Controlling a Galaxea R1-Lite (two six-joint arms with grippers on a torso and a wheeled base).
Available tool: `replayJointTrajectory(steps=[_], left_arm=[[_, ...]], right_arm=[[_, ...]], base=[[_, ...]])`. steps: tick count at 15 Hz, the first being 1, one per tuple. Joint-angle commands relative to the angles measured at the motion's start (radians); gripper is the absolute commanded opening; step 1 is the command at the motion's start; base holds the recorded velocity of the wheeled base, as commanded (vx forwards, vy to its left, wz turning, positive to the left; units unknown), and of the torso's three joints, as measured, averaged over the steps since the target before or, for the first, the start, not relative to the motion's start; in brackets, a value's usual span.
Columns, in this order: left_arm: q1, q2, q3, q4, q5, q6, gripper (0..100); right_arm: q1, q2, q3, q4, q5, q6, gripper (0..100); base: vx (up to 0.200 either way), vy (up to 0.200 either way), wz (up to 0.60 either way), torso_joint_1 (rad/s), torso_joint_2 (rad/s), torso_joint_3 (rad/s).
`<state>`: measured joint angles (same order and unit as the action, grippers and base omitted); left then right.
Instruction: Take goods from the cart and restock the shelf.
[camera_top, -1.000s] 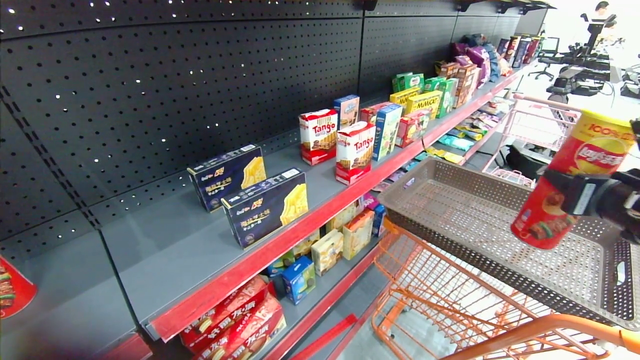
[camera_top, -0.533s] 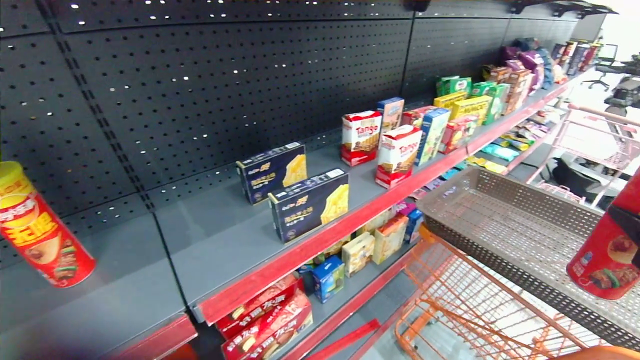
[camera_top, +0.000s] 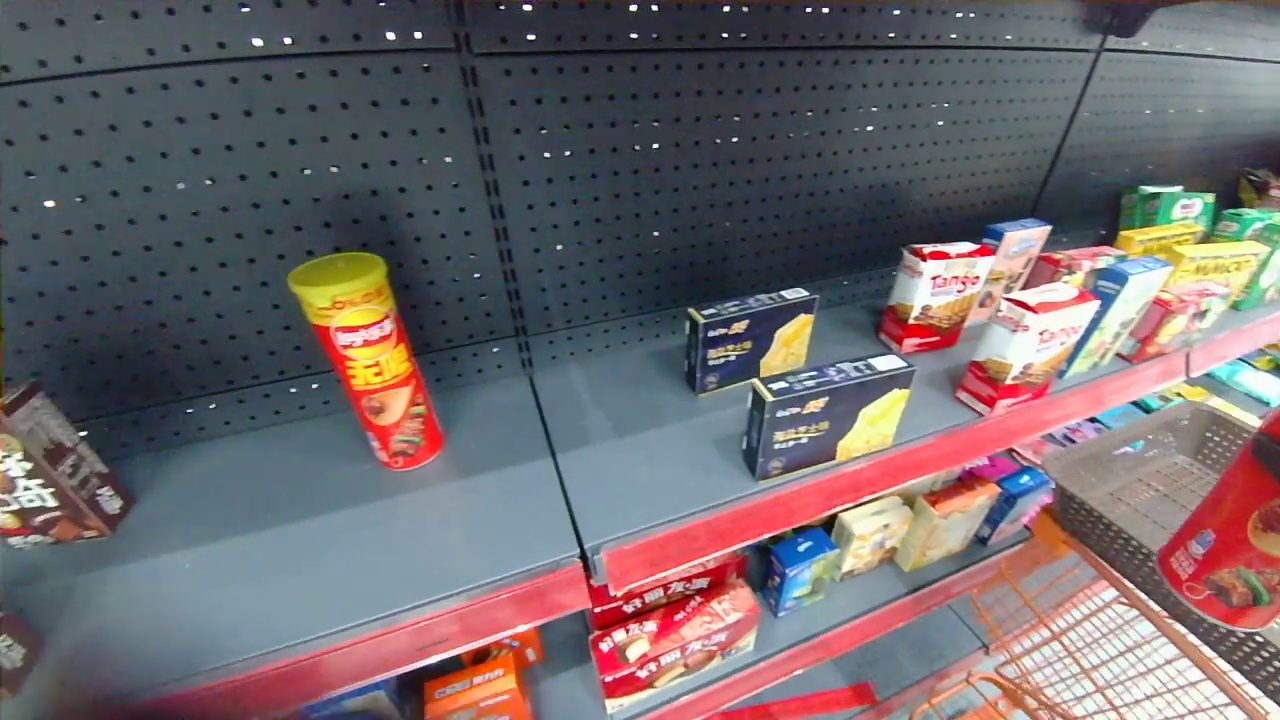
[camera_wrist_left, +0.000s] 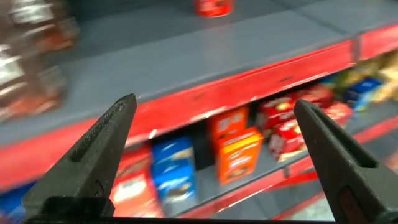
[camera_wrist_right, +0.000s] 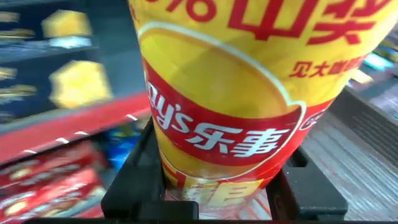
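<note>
Chip can (camera_wrist_right: 242, 93) is held clamped in the right pincer (camera_wrist_right: 217, 202); the left pincer (camera_wrist_left: 214, 155) is spread wide, empty.

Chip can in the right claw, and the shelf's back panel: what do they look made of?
Held chip can: likely a paperboard tube with a glossy printed wrap, judging by the smooth sheen. Back panel: dark, matte, probably painted sheet metal, given its even rows of punched holes.

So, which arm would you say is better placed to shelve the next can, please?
Right: the right pincer holds a chip can, while the left pincer is open and empty.
</note>
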<state>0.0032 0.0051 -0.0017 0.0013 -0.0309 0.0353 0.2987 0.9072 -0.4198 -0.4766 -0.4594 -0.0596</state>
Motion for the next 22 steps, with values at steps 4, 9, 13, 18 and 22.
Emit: replayJointTrajectory(steps=[4, 9, 13, 18, 22], left_arm=[[0.000, -0.001, 0.000, 0.000, 0.000, 0.000, 100], [0.000, -0.001, 0.000, 0.000, 0.000, 0.000, 100], [0.000, -0.001, 0.000, 0.000, 0.000, 0.000, 100], [0.000, -0.001, 0.000, 0.000, 0.000, 0.000, 100], [0.000, -0.001, 0.000, 0.000, 0.000, 0.000, 100]], right_arm=[[0.063, 0.005, 0.007, 0.001, -0.042, -0.002, 0], [0.140, 0.030, -0.002, 0.003, -0.045, -0.002, 0], [0.172, 0.068, -0.114, 0.012, -0.004, -0.062, 0], [0.243, 0.116, -0.180, 0.085, 0.126, -0.082, 0], [0.240, 0.228, -0.185, 0.013, 0.380, 0.037, 0]], base=[[0.000, 0.000, 0.60, 0.005, 0.00, 0.002], [0.000, 0.000, 0.60, 0.000, 0.00, 0.001], [0.000, 0.000, 0.15, 0.001, 0.00, 0.002], [0.000, 0.000, 0.00, 0.000, 0.00, 0.000], [0.000, 0.000, 0.00, 0.000, 0.00, 0.000]])
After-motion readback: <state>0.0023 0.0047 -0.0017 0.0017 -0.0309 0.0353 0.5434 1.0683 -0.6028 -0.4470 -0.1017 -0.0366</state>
